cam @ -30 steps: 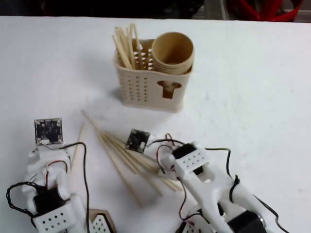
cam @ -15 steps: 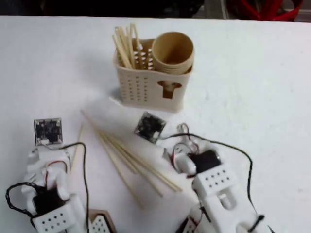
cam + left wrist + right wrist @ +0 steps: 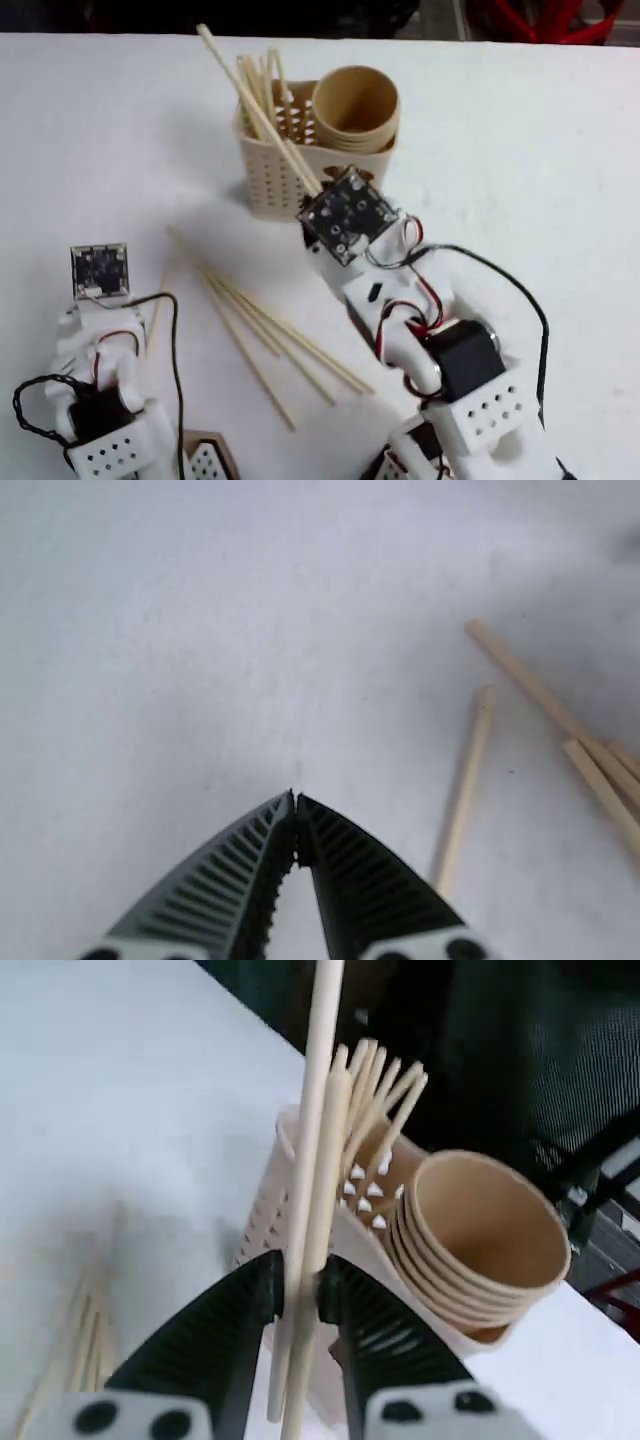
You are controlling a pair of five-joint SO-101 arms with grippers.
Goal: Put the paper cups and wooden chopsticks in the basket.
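White table (image 3: pixel 560 150), dark backdrop (image 3: pixel 250 15) beyond

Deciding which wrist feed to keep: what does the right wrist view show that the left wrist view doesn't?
Right wrist view: the right gripper shut on held chopsticks, with the basket and its stacked paper cups beyond. Left wrist view: the left gripper, shut and empty. Both: loose chopsticks lying on the white table.
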